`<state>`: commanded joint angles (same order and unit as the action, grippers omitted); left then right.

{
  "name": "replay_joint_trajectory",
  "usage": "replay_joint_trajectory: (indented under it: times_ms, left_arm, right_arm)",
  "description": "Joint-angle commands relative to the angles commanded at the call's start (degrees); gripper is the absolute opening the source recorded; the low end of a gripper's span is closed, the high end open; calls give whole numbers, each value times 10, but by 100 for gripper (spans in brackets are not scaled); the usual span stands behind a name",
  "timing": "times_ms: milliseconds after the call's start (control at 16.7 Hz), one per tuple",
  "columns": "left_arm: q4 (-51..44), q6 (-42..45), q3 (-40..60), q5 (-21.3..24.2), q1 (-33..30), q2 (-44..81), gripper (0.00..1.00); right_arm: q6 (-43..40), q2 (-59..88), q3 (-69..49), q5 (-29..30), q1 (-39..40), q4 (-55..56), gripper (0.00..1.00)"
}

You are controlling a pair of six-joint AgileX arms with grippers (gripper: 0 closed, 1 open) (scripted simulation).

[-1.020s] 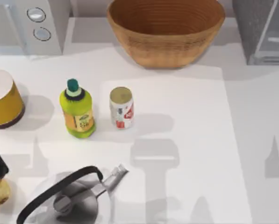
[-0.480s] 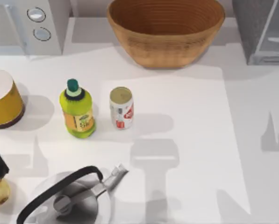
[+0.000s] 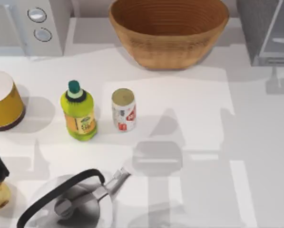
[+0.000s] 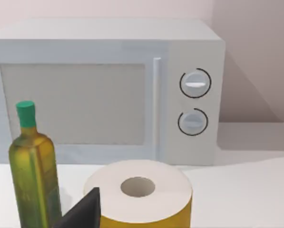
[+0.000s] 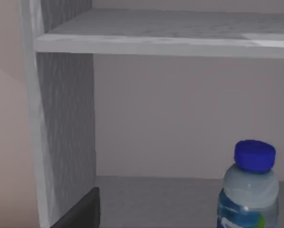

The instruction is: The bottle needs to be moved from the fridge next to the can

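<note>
The bottle (image 5: pixel 249 194), clear with a blue cap and a blue-and-green label, stands upright inside the fridge (image 5: pixel 65 118) under a shelf in the right wrist view. A dark part of my right gripper (image 5: pixel 80 213) sits at the fridge's opening, well short of the bottle and off to its side. In the top view the dark grey fridge (image 3: pixel 256 33) is at the back right. The can (image 3: pixel 123 110) stands upright left of the table's middle. A dark edge of my left gripper (image 4: pixel 82 211) faces the back left corner.
A yellow-green bottle (image 3: pixel 78 113) stands just left of the can. A wicker basket (image 3: pixel 168 31) is at the back centre, a microwave (image 3: pixel 27 23) at the back left. A yellow cylinder (image 3: pixel 3 100) is at the left edge, a kettle (image 3: pixel 70 202) at the front left.
The arm shadow on the table's right side has slid toward the back, up to the fridge. The can, both bottles and the kettle have not moved.
</note>
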<state>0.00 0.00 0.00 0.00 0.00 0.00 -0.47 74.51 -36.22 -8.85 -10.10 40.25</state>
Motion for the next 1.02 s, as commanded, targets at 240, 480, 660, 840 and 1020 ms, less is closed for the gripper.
replay_joint_trajectory:
  times_ms: [240, 480, 660, 840, 1020]
  left_arm:
    - [0, 0, 0, 0, 0, 0, 100]
    - [0, 0, 0, 0, 0, 0, 100]
    - [0, 0, 0, 0, 0, 0, 100]
    - [0, 0, 0, 0, 0, 0, 100]
    - [0, 0, 0, 0, 0, 0, 100]
  right_arm:
    - [-1, 258, -109, -27, -30, 121, 100]
    - [-2, 434, -191, -47, -53, 213, 100]
    - [-3, 503, -227, -55, -63, 252, 100]
    - [-3, 519, -235, -57, -66, 261, 100]
    - [-3, 517, -232, -57, -62, 260, 100]
